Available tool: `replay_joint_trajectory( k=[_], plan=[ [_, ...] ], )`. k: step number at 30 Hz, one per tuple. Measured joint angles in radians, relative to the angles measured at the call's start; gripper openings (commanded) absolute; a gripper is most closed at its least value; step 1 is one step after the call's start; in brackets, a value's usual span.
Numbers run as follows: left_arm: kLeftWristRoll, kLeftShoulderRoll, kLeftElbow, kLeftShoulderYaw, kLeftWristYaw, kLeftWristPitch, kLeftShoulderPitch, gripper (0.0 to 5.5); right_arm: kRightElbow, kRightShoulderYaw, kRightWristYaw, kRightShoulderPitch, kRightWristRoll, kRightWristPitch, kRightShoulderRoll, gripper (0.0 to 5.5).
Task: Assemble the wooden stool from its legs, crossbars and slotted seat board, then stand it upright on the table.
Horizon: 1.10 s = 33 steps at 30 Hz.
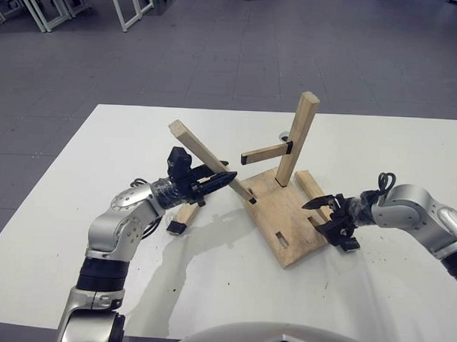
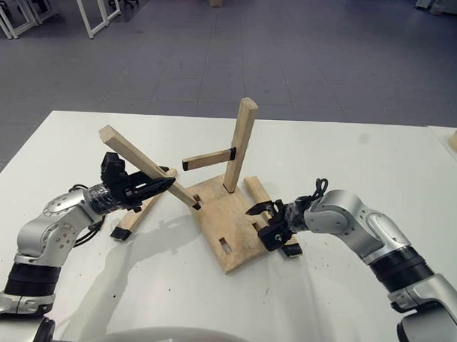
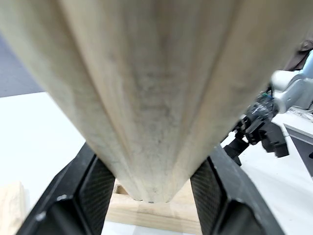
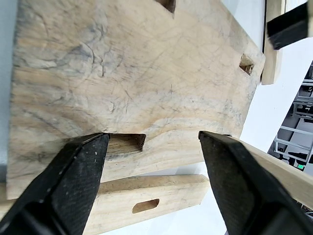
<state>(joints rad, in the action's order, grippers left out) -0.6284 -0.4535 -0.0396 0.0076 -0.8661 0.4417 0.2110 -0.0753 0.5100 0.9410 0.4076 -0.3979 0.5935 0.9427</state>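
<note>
Seat board [image 1: 276,212]: flat rectangle, pale raw wood, visible grain, grey smudges, rectangular slots [image 4: 126,143]; lies mid-table [image 1: 389,297], smooth white top. Square-section leg [image 1: 299,136] stands upright in board, short black-tipped crossbar [image 1: 265,152] jutting sideways. Second leg [image 1: 203,151] slants up from board's left edge; my left gripper [image 1: 227,178] clenched on it, textured black pads [image 3: 95,188] either side. My right gripper [image 1: 315,215] spread wide at board's right edge, beside loose slotted leg [image 1: 312,187]

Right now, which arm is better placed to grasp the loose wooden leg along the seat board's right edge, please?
Probably right: the open right gripper hovers beside that loose wooden leg; the left gripper is shut on the slanted wooden leg.
</note>
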Motion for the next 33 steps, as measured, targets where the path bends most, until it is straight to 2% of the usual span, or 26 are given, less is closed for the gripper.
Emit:
replay_joint_trajectory(
  k=[6,13,17,24,29,33],
  plan=[
    [0.065,0.033,0.156,-0.015,-0.044,-0.067,0.067,2.06,0.002,-0.012,-0.001,-0.01,-0.002,0.003,-0.003,3.39],
    [0.107,0.015,0.264,-0.053,-0.124,-0.086,0.132,2.05,0.003,-0.021,-0.002,-0.022,-0.01,0.004,-0.01,3.39],
    [0.175,-0.01,0.282,-0.116,-0.149,-0.104,0.196,2.05,0.006,-0.028,-0.002,-0.03,-0.012,-0.01,-0.015,3.39],
    [0.199,-0.032,0.249,-0.154,-0.131,-0.044,0.234,2.05,0.031,-0.055,-0.004,-0.055,-0.012,-0.053,-0.025,3.39],
    [0.209,-0.044,0.225,-0.175,-0.123,-0.004,0.254,2.05,0.08,-0.115,-0.007,-0.104,0.048,-0.181,-0.044,3.39],
    [0.211,-0.053,0.214,-0.192,-0.114,0.016,0.262,2.05,0.19,-0.224,-0.013,-0.102,0.148,-0.36,-0.083,3.39]
  ],
)
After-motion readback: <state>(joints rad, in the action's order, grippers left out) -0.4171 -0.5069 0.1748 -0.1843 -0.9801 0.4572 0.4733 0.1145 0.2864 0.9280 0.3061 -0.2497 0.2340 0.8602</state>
